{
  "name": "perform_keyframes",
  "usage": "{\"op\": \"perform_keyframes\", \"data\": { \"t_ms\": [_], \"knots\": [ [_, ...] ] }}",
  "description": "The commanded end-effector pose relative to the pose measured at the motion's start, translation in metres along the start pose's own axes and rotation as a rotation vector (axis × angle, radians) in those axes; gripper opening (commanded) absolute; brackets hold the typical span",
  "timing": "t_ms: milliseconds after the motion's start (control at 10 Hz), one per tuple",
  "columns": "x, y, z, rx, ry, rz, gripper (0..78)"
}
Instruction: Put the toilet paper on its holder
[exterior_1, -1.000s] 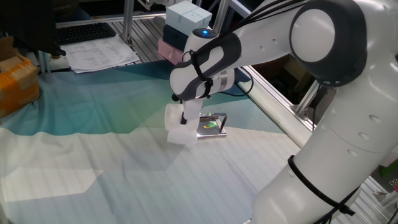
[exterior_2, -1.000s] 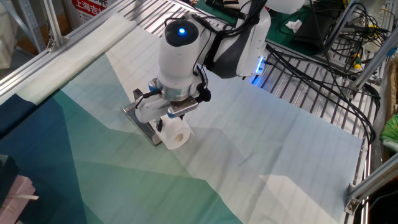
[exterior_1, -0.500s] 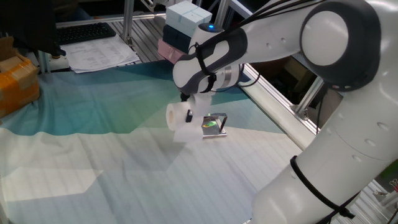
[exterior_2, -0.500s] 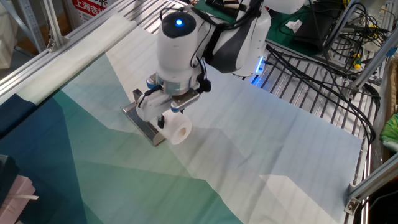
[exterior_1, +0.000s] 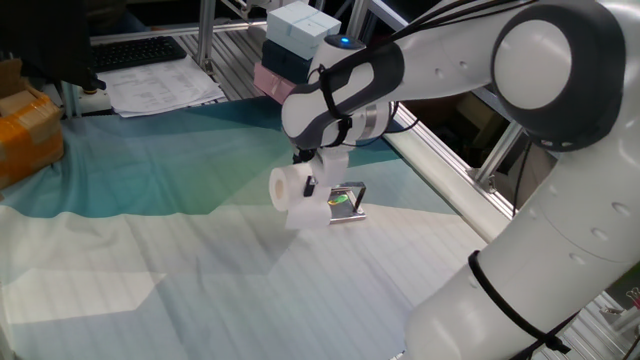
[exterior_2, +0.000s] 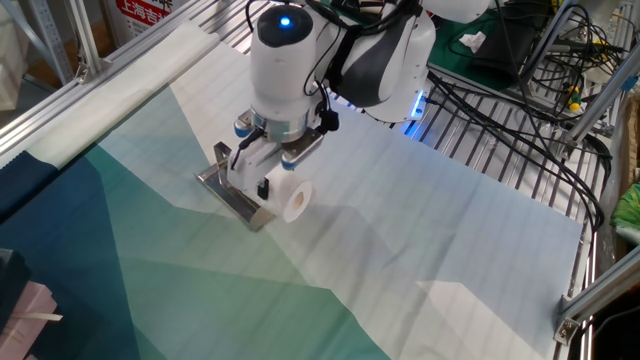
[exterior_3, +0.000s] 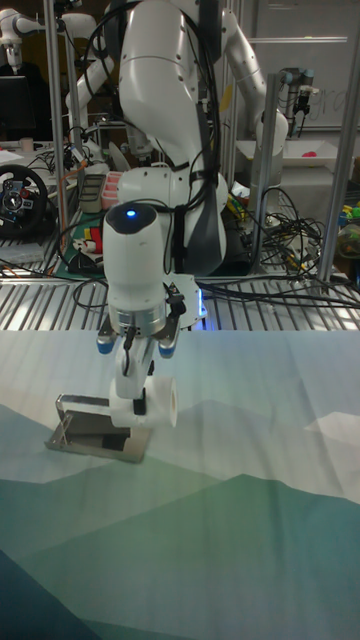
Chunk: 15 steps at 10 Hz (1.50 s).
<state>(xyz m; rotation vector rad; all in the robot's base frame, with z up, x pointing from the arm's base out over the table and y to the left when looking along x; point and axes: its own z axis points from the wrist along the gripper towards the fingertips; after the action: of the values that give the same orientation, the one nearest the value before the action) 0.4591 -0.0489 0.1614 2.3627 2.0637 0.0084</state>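
Observation:
The white toilet paper (exterior_1: 293, 188) (exterior_2: 290, 199) (exterior_3: 158, 400) hangs in my gripper (exterior_1: 310, 190) (exterior_2: 268, 186) (exterior_3: 137, 398), which is shut on it, the fingers on its outside. The roll is lifted clear of the cloth with its axis roughly level. The chrome holder (exterior_1: 346, 200) (exterior_2: 231, 192) (exterior_3: 92, 430) lies flat on the cloth directly beside and below the roll. Its thin wire bar (exterior_3: 66, 400) stands up at the far end from the roll. My wrist hides part of the plate in the other fixed view.
Stacked white and pink boxes (exterior_1: 296, 45) stand behind the arm. Papers (exterior_1: 160, 88) and an orange package (exterior_1: 27, 128) lie at the back left. A metal frame rail (exterior_1: 440, 165) runs along the table's right edge. Cables (exterior_2: 520, 110) trail over the grating.
My gripper has risen and shifted a little toward the holder, carrying the roll up off the cloth and turning it so the core faces more sideways.

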Motion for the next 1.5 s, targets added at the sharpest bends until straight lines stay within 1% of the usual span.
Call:
{"op": "perform_keyframes", "data": {
  "t_ms": [100, 200, 300, 500, 700, 900, 1000, 1100, 1300, 1400, 1500],
  "knots": [
    [-0.018, -0.048, -0.02, 0.0, -0.006, -0.495, 1.3],
    [-0.019, -0.05, -0.012, -0.001, -0.023, -0.485, 1.3],
    [-0.019, -0.051, -0.009, -0.012, -0.019, -0.476, 1.3],
    [-0.02, -0.053, 0.001, -0.05, -0.017, -0.422, 1.3],
    [-0.019, -0.052, 0.01, -0.05, -0.026, -0.399, 1.3],
    [-0.021, -0.055, 0.015, -0.051, -0.03, -0.42, 1.3],
    [-0.022, -0.057, 0.019, -0.053, -0.038, -0.419, 1.3],
    [-0.024, -0.059, 0.023, -0.049, -0.054, -0.43, 1.3],
    [-0.025, -0.061, 0.025, -0.045, -0.056, -0.422, 1.3],
    [-0.025, -0.061, 0.025, -0.044, -0.053, -0.375, 1.3],
    [-0.025, -0.061, 0.025, -0.045, -0.049, -0.347, 1.3]
  ]
}}
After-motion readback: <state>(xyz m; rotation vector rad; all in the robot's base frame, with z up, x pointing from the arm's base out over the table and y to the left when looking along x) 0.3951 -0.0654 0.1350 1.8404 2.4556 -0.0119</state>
